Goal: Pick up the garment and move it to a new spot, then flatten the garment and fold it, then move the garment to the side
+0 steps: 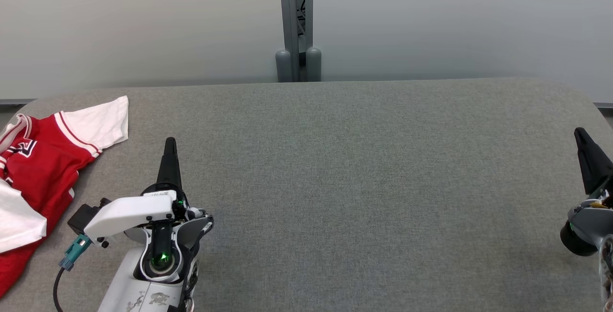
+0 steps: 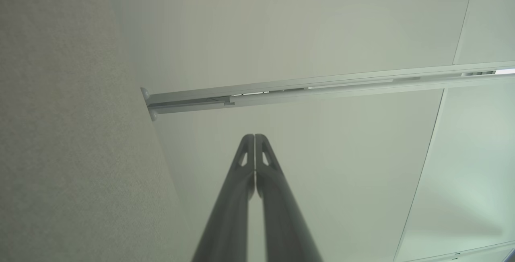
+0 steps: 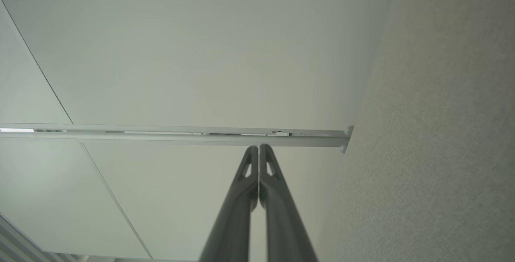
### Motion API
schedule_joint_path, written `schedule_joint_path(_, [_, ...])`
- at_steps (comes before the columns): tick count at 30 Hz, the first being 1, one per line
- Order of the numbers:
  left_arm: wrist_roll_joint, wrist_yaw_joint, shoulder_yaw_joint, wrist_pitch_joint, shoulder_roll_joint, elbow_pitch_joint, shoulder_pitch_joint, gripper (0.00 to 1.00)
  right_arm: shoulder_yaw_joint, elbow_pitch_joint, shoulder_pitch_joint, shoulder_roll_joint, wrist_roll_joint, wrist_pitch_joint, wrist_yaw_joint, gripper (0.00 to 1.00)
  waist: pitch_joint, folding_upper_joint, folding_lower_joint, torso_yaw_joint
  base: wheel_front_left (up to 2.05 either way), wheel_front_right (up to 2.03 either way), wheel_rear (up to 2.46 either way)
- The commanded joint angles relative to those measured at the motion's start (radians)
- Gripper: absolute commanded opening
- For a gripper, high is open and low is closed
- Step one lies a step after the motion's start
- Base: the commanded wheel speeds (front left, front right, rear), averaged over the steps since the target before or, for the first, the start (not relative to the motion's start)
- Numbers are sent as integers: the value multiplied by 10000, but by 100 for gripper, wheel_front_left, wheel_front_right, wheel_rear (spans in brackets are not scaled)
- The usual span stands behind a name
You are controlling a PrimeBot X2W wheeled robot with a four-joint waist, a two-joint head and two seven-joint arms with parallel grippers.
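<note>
The garment [image 1: 38, 168] is a red jersey with white sleeves and striped trim, lying crumpled at the left edge of the grey table [image 1: 364, 182]. My left gripper [image 1: 170, 143] hovers a short way to its right, shut and empty, fingers pointing away from me. At the far right edge my right gripper [image 1: 581, 133] is also shut with nothing in it. In the left wrist view the left gripper [image 2: 254, 136] has its tips pressed together against a pale wall. The right gripper [image 3: 258, 147] looks the same in the right wrist view.
A grey metal post [image 1: 297, 24] stands behind the table's far edge at the centre, against a pale wall. The table has rounded corners and its fabric surface stretches wide between my two arms.
</note>
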Motion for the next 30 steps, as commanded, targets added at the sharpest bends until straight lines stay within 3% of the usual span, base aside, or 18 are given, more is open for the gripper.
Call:
schedule_joint_path(1, [-43,-34,8,10,25,-8,-141,0,-18,37,-37,-71,46,8,27,0,0,-1,0,0,0,0,0])
schedule_joint_path(18, [-43,-34,8,10,25,-8,-142,0,-17,37,-37,-70,46,8,27,0,0,-1,0,0,0,0,0])
schedule_joint_path(19, [1,0,0,0,1,-1,0,100,0,-1,0,-2,0,-1,0,100,0,-1,0,0,0,0,0])
schedule_joint_path(30, [214,1,61,-49,136,-318,318,100,402,-633,513,217,-200,-628,2,100,-28,-1,0,0,0,0,0])
